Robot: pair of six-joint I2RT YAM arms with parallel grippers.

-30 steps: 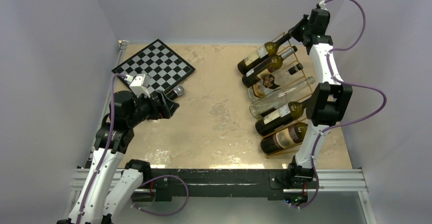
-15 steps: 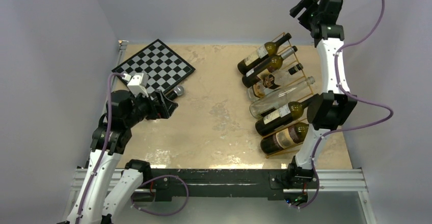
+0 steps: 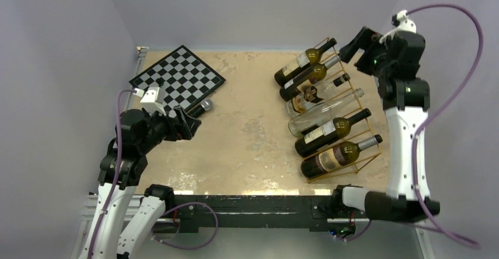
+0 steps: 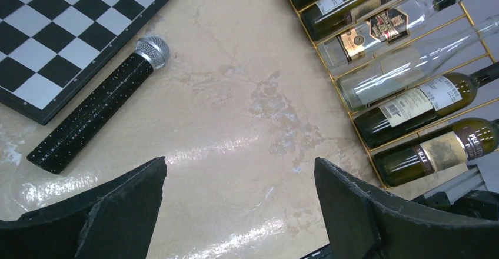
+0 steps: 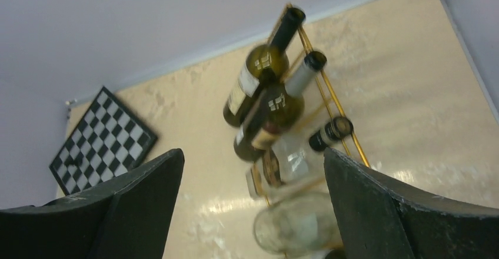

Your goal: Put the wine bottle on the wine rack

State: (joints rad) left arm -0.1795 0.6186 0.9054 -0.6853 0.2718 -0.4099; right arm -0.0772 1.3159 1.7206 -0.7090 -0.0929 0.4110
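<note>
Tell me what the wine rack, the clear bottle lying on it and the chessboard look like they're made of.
Wine rack: thin rod, apparently metal, with a shiny gold finish.
Clear bottle: probably glass, glossy, since the rods and table show through it.
Chessboard: flat rigid board with matte black and white squares and a black frame. Wood or plastic, cannot tell.

Bare tabletop (image 4: 235,112) open under and ahead of the left hand (image 4: 238,168), microphone (image 4: 100,109) and chessboard (image 4: 53,41) at its front left, right hand (image 5: 253,165) in free air, wine rack (image 5: 331,94) with bottles (image 5: 262,70) blocking the way below it
</note>
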